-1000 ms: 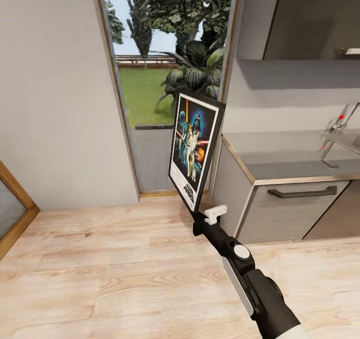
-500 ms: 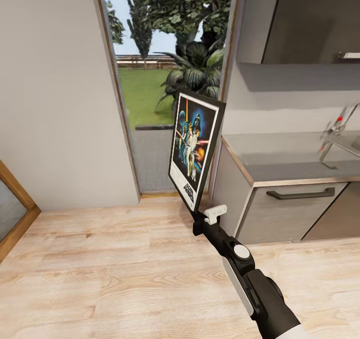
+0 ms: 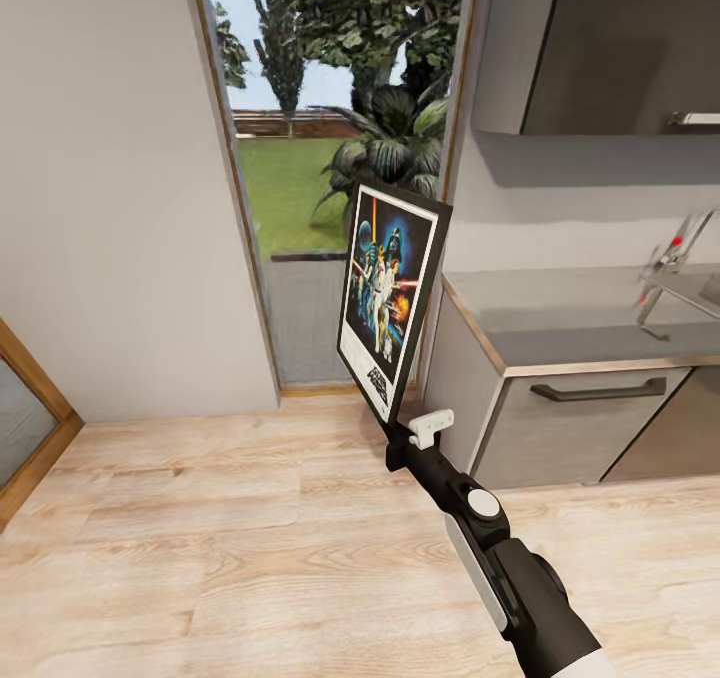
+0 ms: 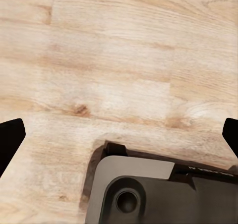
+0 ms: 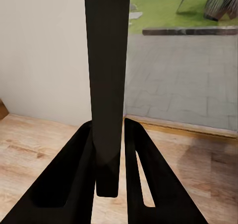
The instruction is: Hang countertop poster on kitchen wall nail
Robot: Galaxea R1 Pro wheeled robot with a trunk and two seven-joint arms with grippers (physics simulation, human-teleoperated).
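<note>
We see the right gripper (image 3: 400, 436) at the end of the extended right arm, its 2 fingers (image 5: 74, 179) clamped on the bottom edge of the poster (image 3: 391, 295). The poster stands nearly upright, tilted a little, artwork facing us, held in the air just beside the end of the kitchen countertop (image 3: 570, 323), in front of the glass door (image 3: 335, 158) beyond it. The countertop carries a tap (image 3: 670, 258) at its far side, well apart from the poster. On the left gripper (image 4: 119, 135) we note both fingertips (image 4: 10, 137) spread wide apart over the wooden floor (image 4: 119, 60), nothing between them
</note>
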